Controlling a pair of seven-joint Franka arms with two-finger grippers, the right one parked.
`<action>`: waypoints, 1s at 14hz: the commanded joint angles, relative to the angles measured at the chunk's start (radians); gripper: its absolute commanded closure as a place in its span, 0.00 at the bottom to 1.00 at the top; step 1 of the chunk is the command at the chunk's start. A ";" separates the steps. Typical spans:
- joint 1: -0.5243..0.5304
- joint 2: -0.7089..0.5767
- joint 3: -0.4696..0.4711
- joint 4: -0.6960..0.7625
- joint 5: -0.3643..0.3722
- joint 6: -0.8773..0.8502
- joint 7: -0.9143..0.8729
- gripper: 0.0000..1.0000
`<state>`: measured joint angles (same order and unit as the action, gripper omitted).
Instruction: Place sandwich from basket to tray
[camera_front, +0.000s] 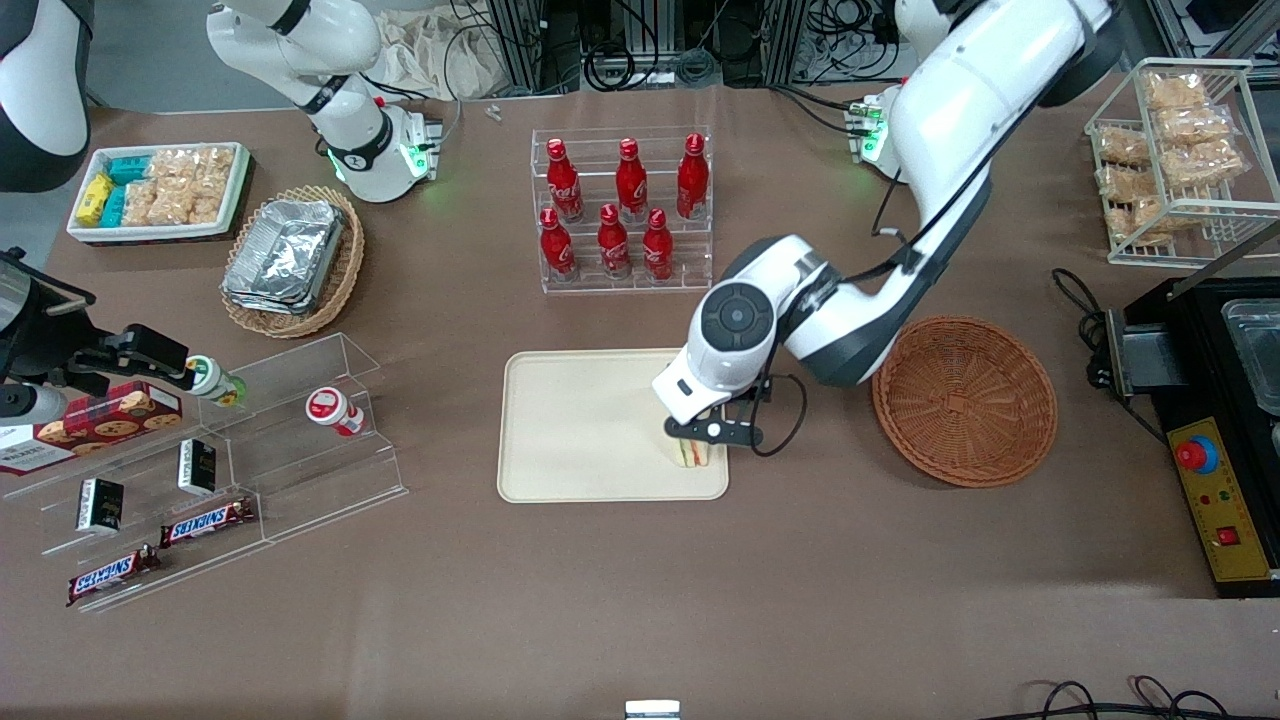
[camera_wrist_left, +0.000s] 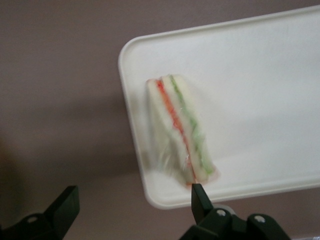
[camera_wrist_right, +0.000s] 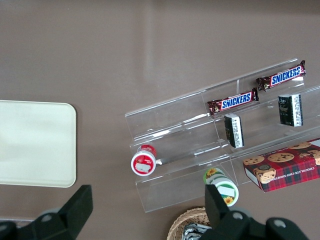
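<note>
Brown surface (camera_front: 640, 600) is pretty crowded with snack displays, but the action is all in the middle, where the cream tray (camera_front: 570, 430) is lying flat with the reddish wicker basket (camera_front: 965, 400) sitting just beside it toward the working arm's end. That basket is looking empty now, which makes sense because the sandwich (camera_front: 689, 452) is already standing on the tray, on edge, with its green and red filling stripes facing up. It's sitting close to the tray's corner nearest the basket rather than in the middle, I'm guessing because that's the shortest hop from where it came from.

The left arm's gripper (camera_front: 700, 432) is hanging right over the sandwich. In the wrist view the gripper (camera_wrist_left: 132, 200) has its fingers (camera_wrist_left: 199, 199) spread wide apart, with one tip right by the wedge's pointed end and the other out over the bare surface, so nothing is being squeezed. I'd say the sandwich (camera_wrist_left: 180, 130) is resting on the tray (camera_wrist_left: 260, 75) by its own weight at this point.

Looks to me like the placing part is basically done, and what's left is moving the arm away, already lifted clear of that wedge.
</note>
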<state>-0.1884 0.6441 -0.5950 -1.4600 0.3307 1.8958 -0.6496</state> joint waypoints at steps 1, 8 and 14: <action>0.000 -0.148 0.078 -0.031 -0.056 -0.121 0.109 0.01; -0.002 -0.398 0.380 -0.039 -0.234 -0.313 0.534 0.00; -0.005 -0.481 0.628 -0.011 -0.242 -0.350 0.630 0.00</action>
<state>-0.1807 0.1910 -0.0255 -1.4639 0.1135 1.5547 -0.0314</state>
